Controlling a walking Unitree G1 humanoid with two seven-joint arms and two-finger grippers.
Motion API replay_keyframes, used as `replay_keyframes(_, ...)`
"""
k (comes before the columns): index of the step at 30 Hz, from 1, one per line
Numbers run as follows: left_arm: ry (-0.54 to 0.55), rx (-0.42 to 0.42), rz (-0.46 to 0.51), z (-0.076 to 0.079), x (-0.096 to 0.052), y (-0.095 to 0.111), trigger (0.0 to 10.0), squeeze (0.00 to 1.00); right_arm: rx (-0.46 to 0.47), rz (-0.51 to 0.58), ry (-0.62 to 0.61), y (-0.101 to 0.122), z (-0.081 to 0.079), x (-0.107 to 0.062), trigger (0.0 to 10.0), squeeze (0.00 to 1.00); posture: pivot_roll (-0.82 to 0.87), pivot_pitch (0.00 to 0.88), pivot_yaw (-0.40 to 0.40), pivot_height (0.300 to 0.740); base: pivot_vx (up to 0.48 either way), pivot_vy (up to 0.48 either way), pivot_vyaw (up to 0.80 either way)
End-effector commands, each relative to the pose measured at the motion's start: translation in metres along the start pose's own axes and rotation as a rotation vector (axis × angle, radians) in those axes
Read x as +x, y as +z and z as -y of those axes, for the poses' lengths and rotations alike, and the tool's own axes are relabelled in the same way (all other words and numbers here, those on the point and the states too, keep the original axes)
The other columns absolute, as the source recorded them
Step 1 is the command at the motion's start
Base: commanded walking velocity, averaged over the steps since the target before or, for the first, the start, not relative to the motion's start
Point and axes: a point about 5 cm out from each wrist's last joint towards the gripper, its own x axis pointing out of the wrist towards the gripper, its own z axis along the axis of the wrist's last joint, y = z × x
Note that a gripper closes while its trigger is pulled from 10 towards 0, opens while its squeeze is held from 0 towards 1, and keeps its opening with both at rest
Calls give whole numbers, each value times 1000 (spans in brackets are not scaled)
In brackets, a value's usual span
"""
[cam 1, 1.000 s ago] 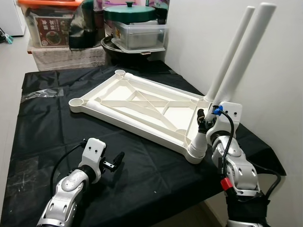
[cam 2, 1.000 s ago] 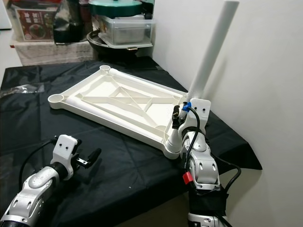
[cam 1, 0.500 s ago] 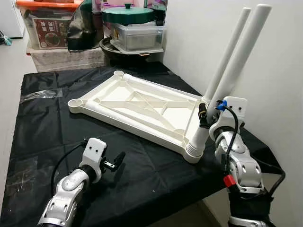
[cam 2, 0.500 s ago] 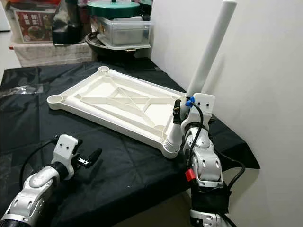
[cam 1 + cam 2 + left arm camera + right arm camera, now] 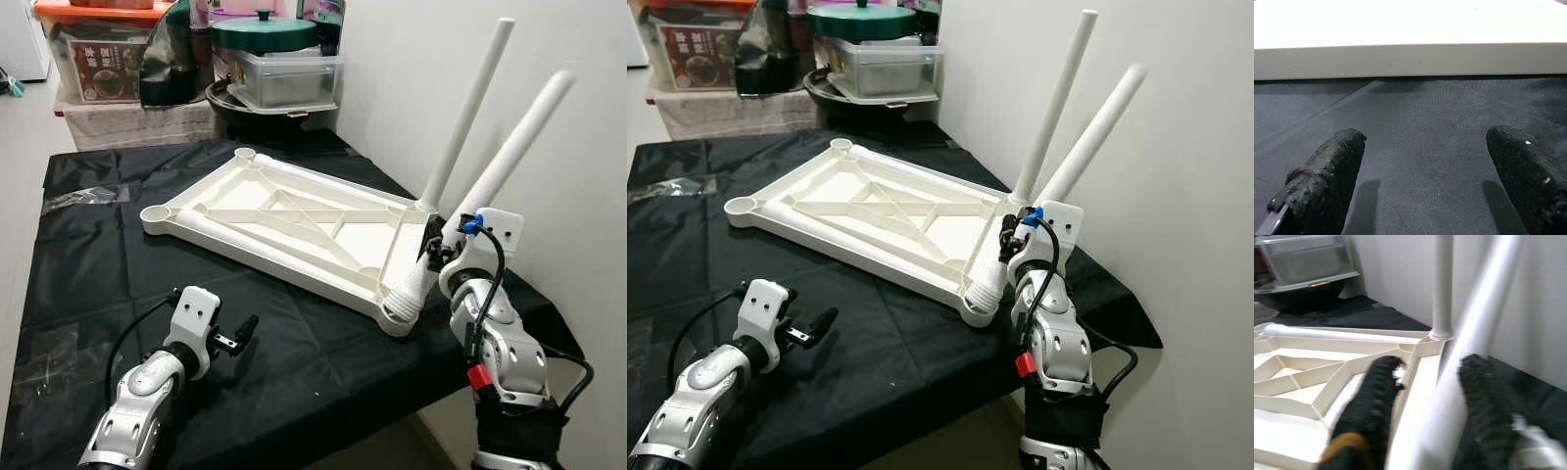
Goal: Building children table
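**While gripping a tilted leg at the near corner**

Upturned white table frame (image 5: 294, 220) lying on black-draped tabletop (image 5: 88, 264); far leg (image 5: 465, 113) upright in its socket; near leg (image 5: 490, 186) leaning right, fingers of right gripper (image 5: 432, 259) pinching it low; left gripper (image 5: 235, 335) hovering over cloth near the frame edge, fingers spread, holding nothing

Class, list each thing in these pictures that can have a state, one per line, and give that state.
Tabletop: lies upside down on the black cloth.
Far leg: seated in its corner socket, leaning slightly.
Near leg: tilted, base at the near corner socket, not upright.
Right gripper: jaws around the near leg.
Left gripper: jaws open, empty, above the cloth.
Green pot: lid on.
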Motion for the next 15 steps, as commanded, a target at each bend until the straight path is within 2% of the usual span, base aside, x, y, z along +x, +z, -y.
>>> replay_keyframes(1, -19, 12, -4, 5, 3, -1, 10000, 0, 19, 1, 30, 0, -2, -2, 0, 0, 23, 0, -88, 740, 0, 0, 0)
replay_keyframes(15, -13, 16, -3, 5, 4, -1, 10000, 0, 83, -130, 65, -21, -4, -1, 0, 0, 28, 0, -93, 740, 0, 0, 0)
